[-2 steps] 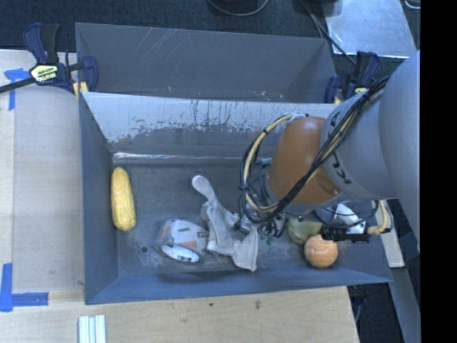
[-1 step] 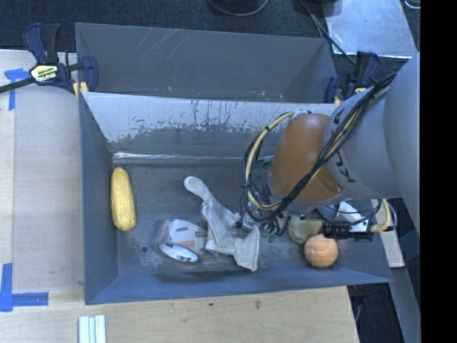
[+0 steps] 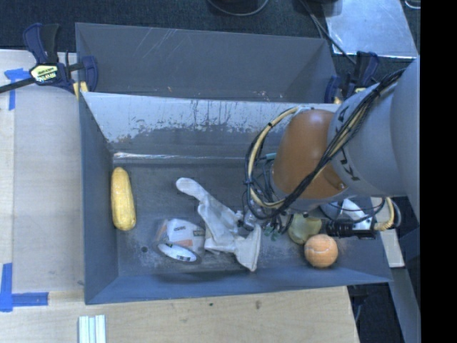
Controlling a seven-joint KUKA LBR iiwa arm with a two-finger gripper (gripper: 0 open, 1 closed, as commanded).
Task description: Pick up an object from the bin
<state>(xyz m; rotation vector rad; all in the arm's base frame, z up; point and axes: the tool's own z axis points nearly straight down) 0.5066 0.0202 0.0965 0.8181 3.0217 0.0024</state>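
My gripper (image 3: 248, 224) is low in the bin's front middle, right at the right end of a crumpled white cloth (image 3: 218, 224), and seems to touch it. The cloth runs from the middle of the floor toward the front wall. Just left of the cloth lies a small white and orange round thing (image 3: 179, 239). Right of the gripper sits a pale green pear-shaped thing (image 3: 305, 228), partly hidden by cables, with an orange ball (image 3: 320, 251) in front of it.
A yellow corn cob (image 3: 122, 198) lies upright along the left side of the floor, well away from the gripper. The arm with its orange dome and cables covers the right part of the bin.
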